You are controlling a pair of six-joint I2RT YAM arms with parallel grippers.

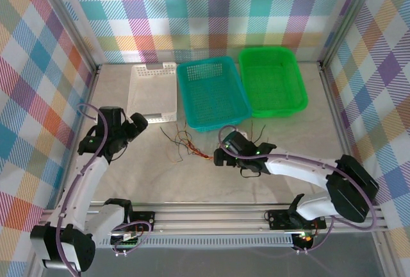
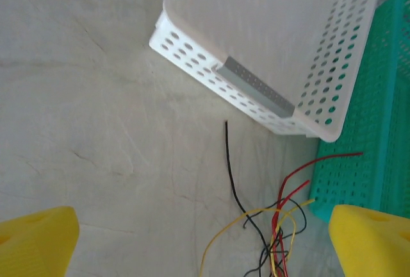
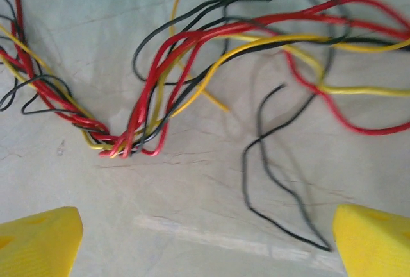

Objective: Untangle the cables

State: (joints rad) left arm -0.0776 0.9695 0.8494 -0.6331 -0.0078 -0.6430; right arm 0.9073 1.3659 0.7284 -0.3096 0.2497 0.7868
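Observation:
The cables (image 1: 186, 143) lie as a loose tangle of thin red, yellow and black wires on the table, between the two arms and just in front of the teal basket. My left gripper (image 1: 142, 125) hangs open to their left. In the left wrist view its yellow fingers (image 2: 35, 242) stand wide apart, with cable ends (image 2: 275, 226) on the table between them. My right gripper (image 1: 220, 150) is open over the right part of the tangle. In the right wrist view the twisted cables (image 3: 166, 65) lie ahead of its spread fingers (image 3: 375, 238), and nothing is gripped.
Three baskets stand in a row behind the cables: a white one (image 1: 152, 68), a teal one (image 1: 208, 63) and a green one (image 1: 269, 50). The white basket's corner (image 2: 256, 97) and the teal basket's wall (image 2: 365, 174) are close ahead of the left gripper. Checked walls enclose the table.

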